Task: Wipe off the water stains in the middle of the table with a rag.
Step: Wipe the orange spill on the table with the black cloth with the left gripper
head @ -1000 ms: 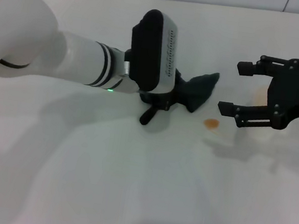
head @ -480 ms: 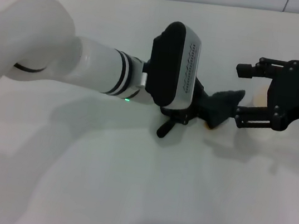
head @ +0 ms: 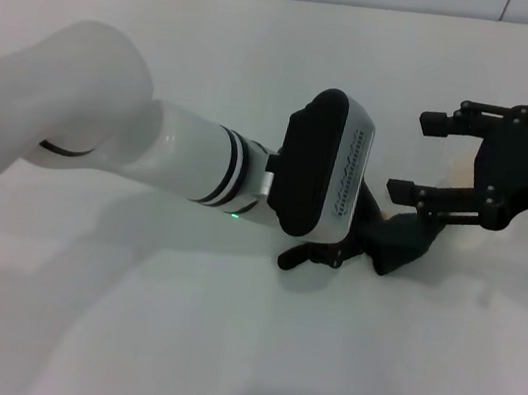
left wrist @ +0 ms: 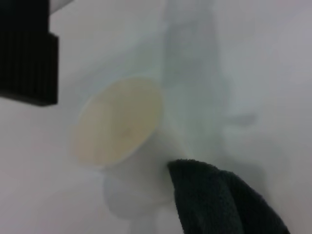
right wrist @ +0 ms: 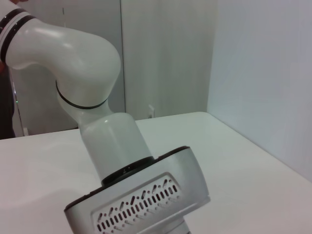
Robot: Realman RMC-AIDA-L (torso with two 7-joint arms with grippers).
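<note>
The left gripper (head: 355,251) is pressing the rag (head: 404,244) down on the table (head: 221,350), and the dark cloth is bunching out from under the wrist toward the right gripper (head: 429,158), its far tip lying just below that gripper's lower finger. Only black tips of the left gripper's fingers are showing below the wrist housing, but they are standing nearly shut on the rag, and the cloth is plainly trailing from that end. The water stains are not showing anywhere in the head view; judging by where the cloth is lying, the puddle is most likely sitting under the rag, so the wipe itself seems to be the step in hand. To do it well, the arm probably should be keeping the cloth flat and loaded against the surface while dragging it across and past the wet spot, rather than lifting early and leaving a smear. The right gripper is hanging idle just beyond the rag with its jaws spread wide and nothing between them. In the left wrist view a pale cup (left wrist: 119,122) is lying close to the rag's edge, so a stroke going further that way risks nudging it or brushing the parked fingers. Away from the rag on the near side, the table is running on broad and bare, which looks like the safer room for sweeping.
</note>
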